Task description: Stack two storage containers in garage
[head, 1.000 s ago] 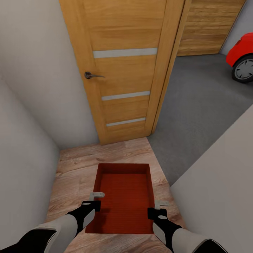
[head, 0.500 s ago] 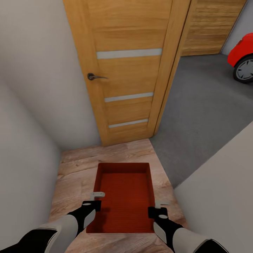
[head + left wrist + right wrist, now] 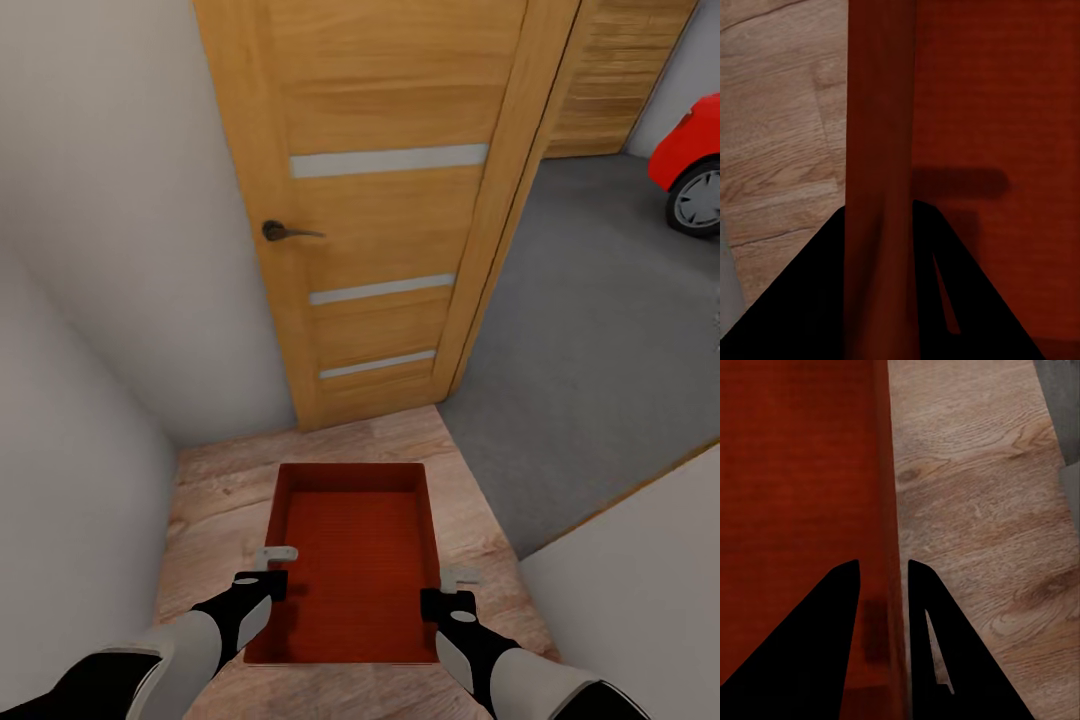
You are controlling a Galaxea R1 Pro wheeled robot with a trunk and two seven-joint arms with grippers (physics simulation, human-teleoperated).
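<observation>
Red-orange bin (image 3: 350, 560) is riding level between both arms above the wood floor (image 3: 215, 490), left end effector (image 3: 268, 566) and right end effector (image 3: 452, 590) each pinching a side wall. Swinging right past the door (image 3: 390, 200) onto the garage concrete (image 3: 600, 350) is calling for matched, steady grips.

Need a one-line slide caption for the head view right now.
Both grippers hold a red container by its side walls, facing a wooden door.
</observation>
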